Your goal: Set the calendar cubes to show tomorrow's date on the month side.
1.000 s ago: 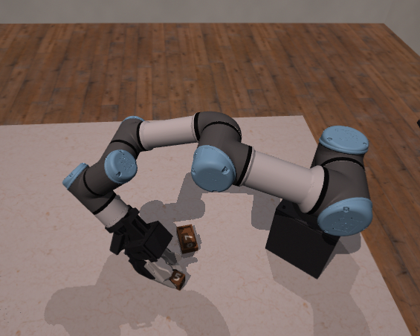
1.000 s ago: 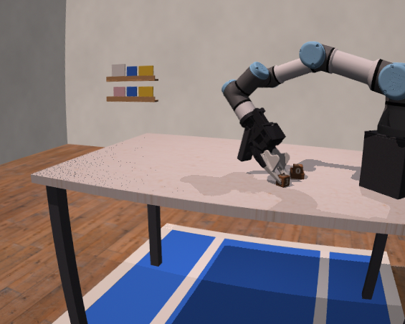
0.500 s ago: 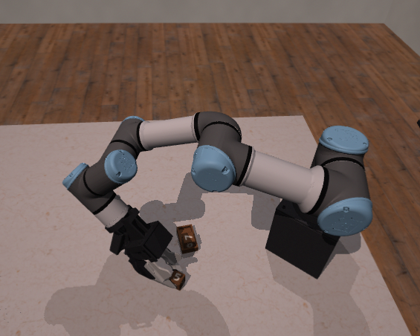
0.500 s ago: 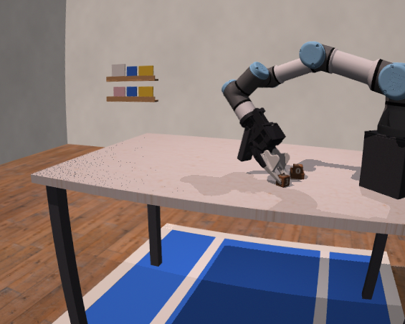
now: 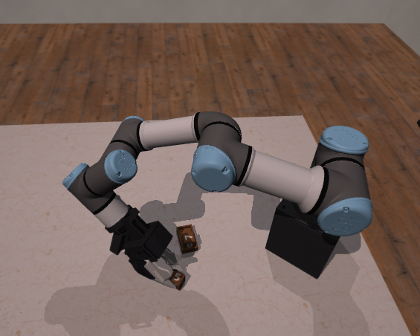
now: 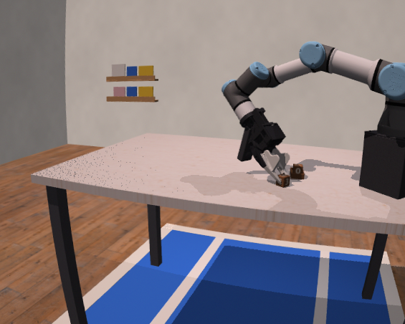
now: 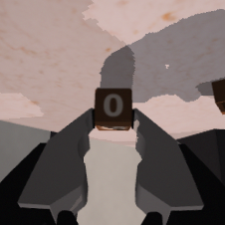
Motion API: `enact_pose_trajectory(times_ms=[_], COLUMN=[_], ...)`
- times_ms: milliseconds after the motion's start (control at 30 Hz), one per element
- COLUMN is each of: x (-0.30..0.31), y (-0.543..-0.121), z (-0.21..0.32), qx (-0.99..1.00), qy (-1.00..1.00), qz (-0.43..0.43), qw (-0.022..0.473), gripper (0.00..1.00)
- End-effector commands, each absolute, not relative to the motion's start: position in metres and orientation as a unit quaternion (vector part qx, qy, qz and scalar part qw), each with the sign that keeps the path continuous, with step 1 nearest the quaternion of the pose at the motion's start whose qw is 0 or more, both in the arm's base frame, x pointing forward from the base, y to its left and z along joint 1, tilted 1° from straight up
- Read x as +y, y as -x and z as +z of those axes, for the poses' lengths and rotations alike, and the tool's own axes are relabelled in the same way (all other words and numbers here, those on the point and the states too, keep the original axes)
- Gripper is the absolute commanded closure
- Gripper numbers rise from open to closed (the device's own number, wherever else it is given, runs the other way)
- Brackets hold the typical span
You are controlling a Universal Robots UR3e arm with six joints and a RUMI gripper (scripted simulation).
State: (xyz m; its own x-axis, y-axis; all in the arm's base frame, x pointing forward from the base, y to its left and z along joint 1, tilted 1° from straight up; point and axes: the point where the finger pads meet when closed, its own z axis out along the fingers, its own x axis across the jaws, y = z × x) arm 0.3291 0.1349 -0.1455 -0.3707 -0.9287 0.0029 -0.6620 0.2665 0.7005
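Observation:
My gripper (image 5: 173, 276) (image 6: 281, 176) (image 7: 113, 110) is shut on a small brown digit cube (image 5: 178, 279) (image 6: 283, 180) (image 7: 113, 110) and holds it just above the table, tilted. The wrist view shows a "0" on the cube's face towards the camera; the top view shows what looks like a "3" on another face. The brown calendar tray (image 5: 187, 238) (image 6: 297, 174) stands a little behind and to the right of the gripper. It holds the other cube, with "7" and "0" faces showing from above. A corner of the tray shows at the right edge of the wrist view (image 7: 219, 97).
The arm's black base block (image 5: 299, 241) (image 6: 389, 163) stands on the table (image 5: 42, 223) (image 6: 148, 165) to the right of the tray. The table's front edge lies close below the gripper in the exterior view. Wall shelves with coloured blocks (image 6: 131, 78) hang far behind.

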Motion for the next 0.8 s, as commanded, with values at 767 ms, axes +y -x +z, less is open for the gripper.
enact_pose_trajectory(times_ms=[767], x=[0.1344], y=[-0.3307], z=[-0.1450], qx=[-0.767], qy=[-0.519], qz=[-0.312], qw=[0.211], gripper=[0.72])
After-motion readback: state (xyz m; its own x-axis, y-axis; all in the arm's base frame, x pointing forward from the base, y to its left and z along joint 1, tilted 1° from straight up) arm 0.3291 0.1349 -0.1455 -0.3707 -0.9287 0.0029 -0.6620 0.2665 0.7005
